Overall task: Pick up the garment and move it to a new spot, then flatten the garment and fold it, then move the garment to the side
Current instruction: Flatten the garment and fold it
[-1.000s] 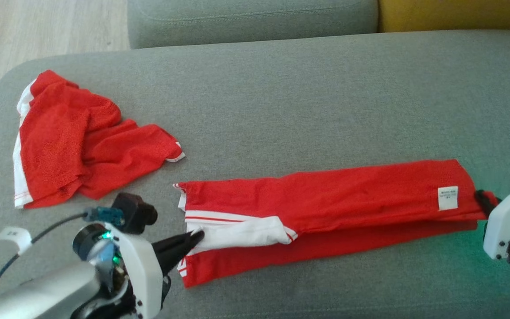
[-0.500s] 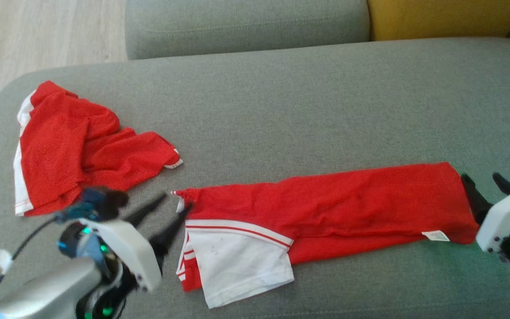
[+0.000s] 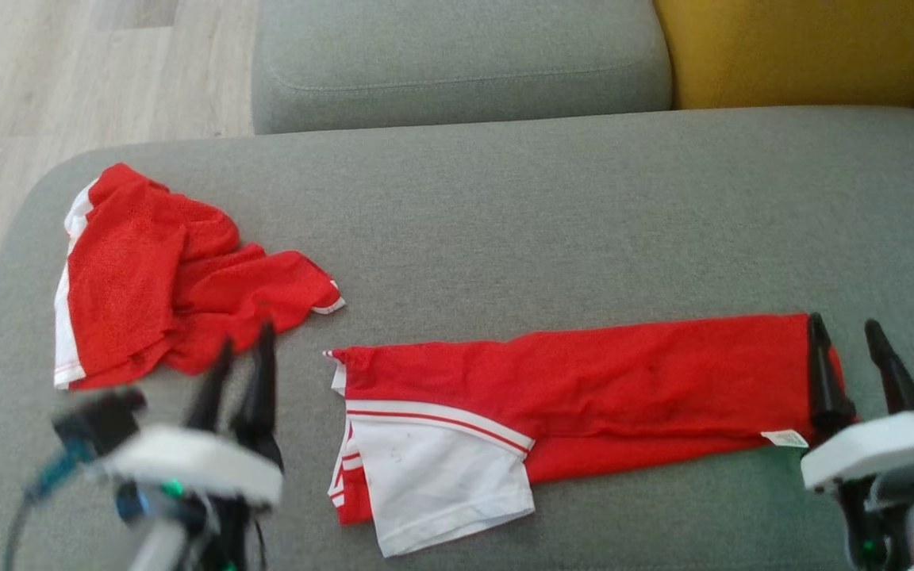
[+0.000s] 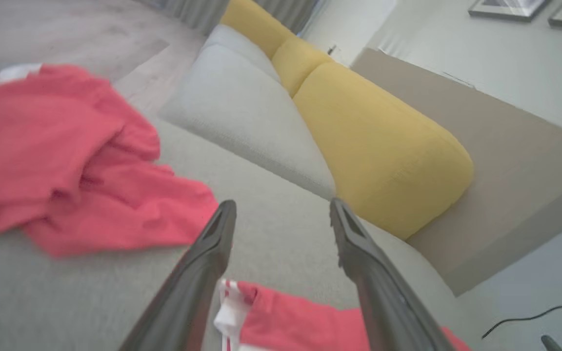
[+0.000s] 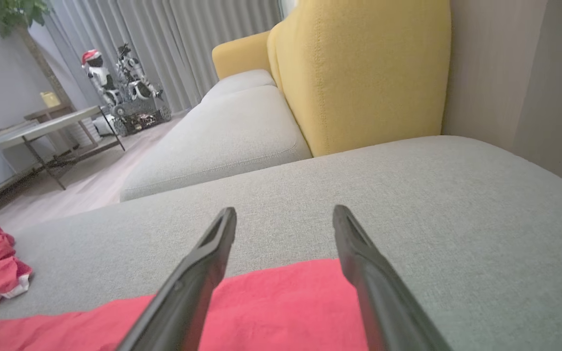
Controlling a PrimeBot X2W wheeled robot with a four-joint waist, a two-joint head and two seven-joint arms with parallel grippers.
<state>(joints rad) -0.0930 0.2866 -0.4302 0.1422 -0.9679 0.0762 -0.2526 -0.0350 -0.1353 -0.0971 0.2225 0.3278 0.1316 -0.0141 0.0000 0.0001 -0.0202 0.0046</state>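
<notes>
Garment (image 3: 584, 381): looks light, limp; pinch ends at 3 and 9 o'clock. Left hand (image 3: 247, 337), right hand (image 3: 844, 321) apart, empty

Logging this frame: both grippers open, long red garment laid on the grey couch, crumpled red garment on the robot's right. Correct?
No. The crumpled red garment lies on the robot's left, as the head view shows. The rest stands.

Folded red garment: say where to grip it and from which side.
Likely the two short ends of the garment: left gripper at the white-panelled end, right gripper at the labelled end, each from outside. It lies as a long flat strip, both ends free.
</notes>
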